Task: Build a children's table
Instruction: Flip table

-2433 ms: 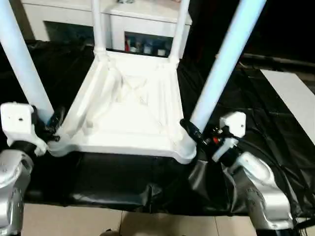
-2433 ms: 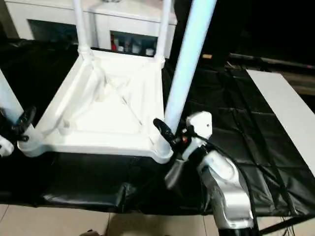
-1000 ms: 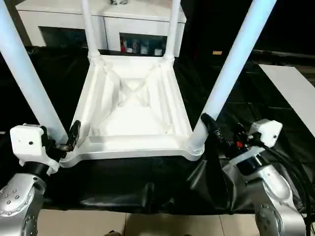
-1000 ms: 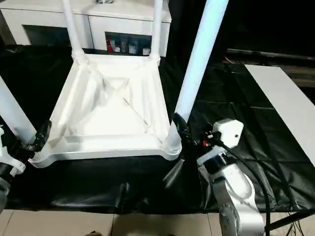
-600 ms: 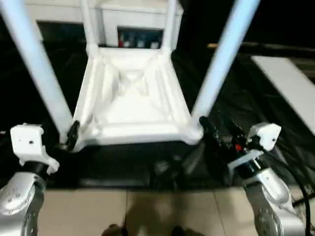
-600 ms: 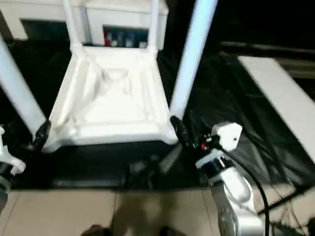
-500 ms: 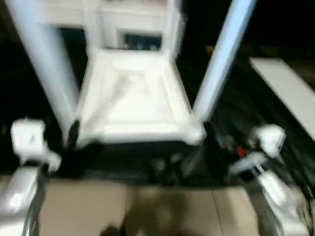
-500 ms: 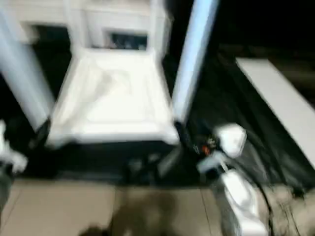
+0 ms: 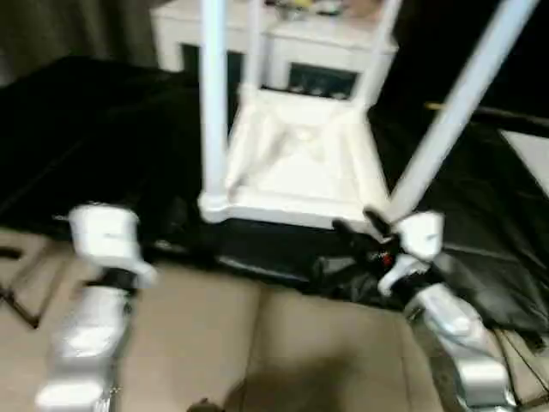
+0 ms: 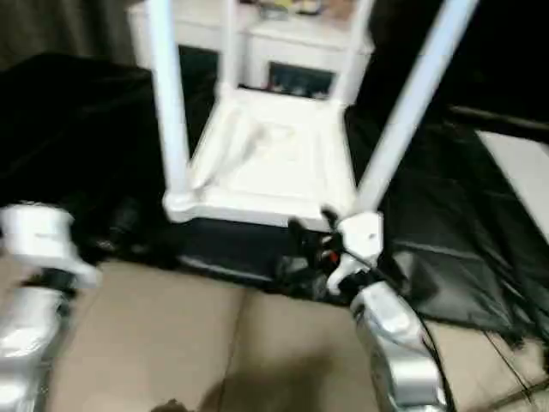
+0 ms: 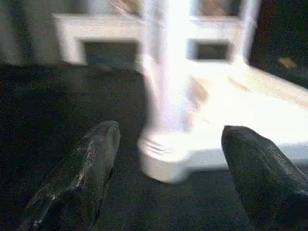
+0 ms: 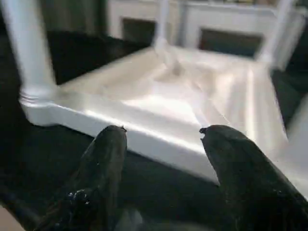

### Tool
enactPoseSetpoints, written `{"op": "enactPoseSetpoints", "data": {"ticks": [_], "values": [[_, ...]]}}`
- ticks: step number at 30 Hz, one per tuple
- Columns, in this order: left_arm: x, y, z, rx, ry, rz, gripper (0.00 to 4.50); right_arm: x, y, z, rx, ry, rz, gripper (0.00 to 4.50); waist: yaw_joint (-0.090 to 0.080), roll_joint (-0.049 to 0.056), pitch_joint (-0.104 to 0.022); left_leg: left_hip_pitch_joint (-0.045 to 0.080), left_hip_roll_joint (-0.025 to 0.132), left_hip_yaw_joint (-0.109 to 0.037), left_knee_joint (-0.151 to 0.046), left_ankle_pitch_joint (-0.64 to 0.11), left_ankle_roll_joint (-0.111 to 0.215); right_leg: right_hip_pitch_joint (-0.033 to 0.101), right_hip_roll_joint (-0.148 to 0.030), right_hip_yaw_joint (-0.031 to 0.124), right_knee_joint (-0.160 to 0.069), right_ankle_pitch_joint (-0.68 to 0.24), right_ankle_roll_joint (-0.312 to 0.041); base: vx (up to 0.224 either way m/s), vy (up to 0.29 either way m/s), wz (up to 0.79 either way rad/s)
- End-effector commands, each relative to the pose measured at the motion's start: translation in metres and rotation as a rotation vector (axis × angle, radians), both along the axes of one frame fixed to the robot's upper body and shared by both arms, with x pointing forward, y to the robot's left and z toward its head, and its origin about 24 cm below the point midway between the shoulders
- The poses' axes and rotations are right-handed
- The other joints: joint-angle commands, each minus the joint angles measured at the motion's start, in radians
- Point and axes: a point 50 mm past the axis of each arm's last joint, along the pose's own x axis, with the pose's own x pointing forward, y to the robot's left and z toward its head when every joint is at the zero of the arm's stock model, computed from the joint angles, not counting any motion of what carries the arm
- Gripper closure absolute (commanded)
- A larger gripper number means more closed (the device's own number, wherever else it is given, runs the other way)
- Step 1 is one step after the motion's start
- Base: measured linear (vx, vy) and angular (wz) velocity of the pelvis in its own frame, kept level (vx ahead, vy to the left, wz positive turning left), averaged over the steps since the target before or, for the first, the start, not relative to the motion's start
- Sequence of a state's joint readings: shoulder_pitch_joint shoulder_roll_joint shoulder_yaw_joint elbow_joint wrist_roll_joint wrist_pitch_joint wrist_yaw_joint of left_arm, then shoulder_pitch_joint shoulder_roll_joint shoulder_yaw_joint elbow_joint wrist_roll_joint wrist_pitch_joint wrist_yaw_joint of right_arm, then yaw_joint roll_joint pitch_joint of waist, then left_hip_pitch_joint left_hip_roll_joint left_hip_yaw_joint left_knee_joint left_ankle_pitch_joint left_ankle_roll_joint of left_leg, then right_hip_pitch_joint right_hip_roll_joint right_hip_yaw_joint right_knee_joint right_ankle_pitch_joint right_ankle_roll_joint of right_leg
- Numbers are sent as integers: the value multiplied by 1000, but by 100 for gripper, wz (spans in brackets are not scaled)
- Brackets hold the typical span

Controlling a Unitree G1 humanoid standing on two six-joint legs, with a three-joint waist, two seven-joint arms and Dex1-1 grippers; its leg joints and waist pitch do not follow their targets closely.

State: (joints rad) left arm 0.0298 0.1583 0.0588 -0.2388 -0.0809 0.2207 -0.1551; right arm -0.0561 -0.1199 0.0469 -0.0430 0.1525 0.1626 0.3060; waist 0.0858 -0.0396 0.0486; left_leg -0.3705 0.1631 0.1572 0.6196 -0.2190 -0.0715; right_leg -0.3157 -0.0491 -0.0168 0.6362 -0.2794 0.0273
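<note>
Upturned tabletop (image 9: pixel 300 167) with four legs (image 9: pixel 213 94) up on a black-draped surface (image 9: pixel 94 120), white cabinet (image 9: pixel 283 39) far behind, beige floor (image 9: pixel 257 343) near, left end effector (image 11: pixel 166 159) and right end effector (image 12: pixel 161 144) both released, just short of its near edge.

Leg (image 9: pixel 470 90) tops beyond the frame

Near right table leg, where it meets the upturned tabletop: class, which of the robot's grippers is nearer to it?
Right. The right gripper is open just beside the leg's base; the left gripper is open across at the other near corner.
</note>
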Motion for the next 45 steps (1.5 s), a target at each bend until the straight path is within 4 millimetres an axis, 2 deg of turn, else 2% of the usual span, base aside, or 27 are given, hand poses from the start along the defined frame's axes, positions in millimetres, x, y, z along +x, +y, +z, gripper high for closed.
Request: {"op": "enactPoseSetpoints", "data": {"ticks": [1,3,8,11,12,14,15,16,17,18,19,20,21,22,23,24,25,26,27,29,30,32,33,36,38,41,45], "values": [[9,-4,2,8,-6,10,70,8,-3,1,-3,-14,-39,163,-20,20,-40,13,65,-53,-128,-352,-98,-8,-84,29,-87,-187,-99,-25,77,-23],[14,-3,5,15,-8,29,70,11,1,3,17,-19,-31,163,-38,17,-48,1,65,-52,-122,-269,-66,2,-87,22,-80,-73,-115,-8,57,-23],[24,-2,14,53,-45,31,70,15,11,7,76,-15,9,163,-58,33,-40,26,57,-41,-117,-528,-19,17,-83,9,-131,-422,-128,5,18,-16],[25,2,16,69,-57,43,70,16,17,7,79,-19,44,163,-57,37,-40,47,54,-29,-126,-511,19,41,-75,-6,-154,-419,-148,51,0,-7],[24,3,17,63,-57,46,70,15,18,7,76,-20,52,163,-62,47,-47,111,71,-13,-124,-519,-8,4,-57,8,-148,-373,-167,80,-3,-10],[22,5,17,74,-58,59,70,15,19,7,83,-20,62,163,-68,39,-37,145,94,-17,-145,-573,-37,-16,-34,-6,-110,-259,-195,109,-9,-38],[20,7,17,71,-59,68,70,15,20,8,86,-19,67,163,-66,32,-45,139,82,4,-145,-492,-4,-1,-46,3,-99,-119,-230,124,-13,-47],[17,9,17,67,-70,88,70,14,21,9,80,-30,73,163,-51,18,-50,66,47,6,-133,-404,47,59,-64,11,-112,-59,-222,117,-24,-36],[16,10,18,57,-80,96,70,14,21,9,79,-34,78,163,-22,24,-63,23,3,26,-89,-237,107,111,-94,48,-137,10,-202,132,-25,-6],[7,12,20,13,-105,117,70,12,23,11,77,-45,102,163,-21,16,-73,-14,1,11,-64,-112,143,145,-94,58,-131,73,-214,132,-25,-6],[7,12,20,13,-105,117,70,12,23,11,77,-45,102,163,-17,18,-82,-32,-2,3,-57,-31,159,157,-86,54,-117,177,-208,165,-18,12],[4,12,20,4,-109,114,70,11,23,11,77,-43,105,163,-17,26,-86,-34,2,-6,-58,60,175,145,-68,44,-91,318,-195,170,-16,18],[-3,10,20,-25,-127,100,70,10,24,10,79,-42,116,163,-46,49,-112,98,40,-59,-21,480,282,24,15,-14,26,657,-144,170,-16,18],[-7,9,21,-42,-146,90,70,9,24,11,81,-43,126,163,-71,44,-121,149,74,-109,-1,741,370,-35,9,-16,57,621,-98,114,-34,5],[-7,9,21,-42,-146,90,70,9,24,11,81,-43,126,163,-93,39,-109,198,155,-185,15,1127,478,-145,-94,31,38,338,-29,36,-49,-24],[-13,5,27,-78,-201,40,39,9,25,11,73,-48,144,163,-85,31,-104,179,134,-187,35,1190,456,-149,-122,58,23,340,-16,36,-49,-24],[-17,2,31,-97,-230,5,33,9,26,11,68,-50,150,163,-62,-23,-91,35,-4,-108,41,923,315,-40,-94,81,5,576,30,0,0,0],[-19,0,33,-108,-248,-19,33,8,26,11,65,-52,154,163,-44,-23,-92,12,-39,-81,32,734,268,-2,-60,82,4,699,37,0,0,0],[-23,-2,36,-121,-269,-35,28,9,27,11,67,-52,159,163,-26,-20,-93,-25,-32,-54,-2,363,128,49,-47,83,21,1063,4,0,0,0],[-23,-2,36,-118,-273,-31,5,9,27,11,68,-52,159,163,-35,-5,-80,0,1,-51,-29,215,37,26,-32,59,8,953,-41,-65,-14,10],[-21,2,38,-86,-280,5,5,10,28,12,67,-53,166,163,-43,3,-63,13,19,-52,-51,102,-10,10,-30,46,-13,701,-59,-69,-19,8],[-18,5,41,-105,-292,20,5,11,29,12,66,-54,174,163,-47,9,-54,29,36,-57,-70,-68,-40,2,-40,38,-36,399,-92,-104,-23,5],[-17,5,42,-117,-297,21,5,11,29,12,66,-54,176,163,-51,12,-34,39,48,-49,-92,-282,-57,-10,-47,38,-64,26,-144,-117,-27,7],[-8,13,44,-93,-284,72,5,11,31,13,65,-52,193,163,-43,9,-23,50,48,-33,-96,-398,-64,-34,-58,50,-97,-305,-125,-136,-15,10],[-4,15,47,-95,-286,84,5,10,32,14,66,-53,202,163,-42,8,-23,49,46,-34,-98,-406,-67,-36,-61,51,-102,-368,-107,-121,1,3],[4,17,48,-88,-253,105,5,10,32,15,70,-55,205,163,-40,14,-35,29,47,-38,-100,-308,-66,-30,-61,48,-89,-249,-104,-81,4,-2],[23,22,55,-67,-219,156,5,11,33,16,73,-52,206,163,-44,14,-36,20,42,-37,-101,-354,-74,-41,-56,48,-90,-258,-107,-31,0,0]]}}
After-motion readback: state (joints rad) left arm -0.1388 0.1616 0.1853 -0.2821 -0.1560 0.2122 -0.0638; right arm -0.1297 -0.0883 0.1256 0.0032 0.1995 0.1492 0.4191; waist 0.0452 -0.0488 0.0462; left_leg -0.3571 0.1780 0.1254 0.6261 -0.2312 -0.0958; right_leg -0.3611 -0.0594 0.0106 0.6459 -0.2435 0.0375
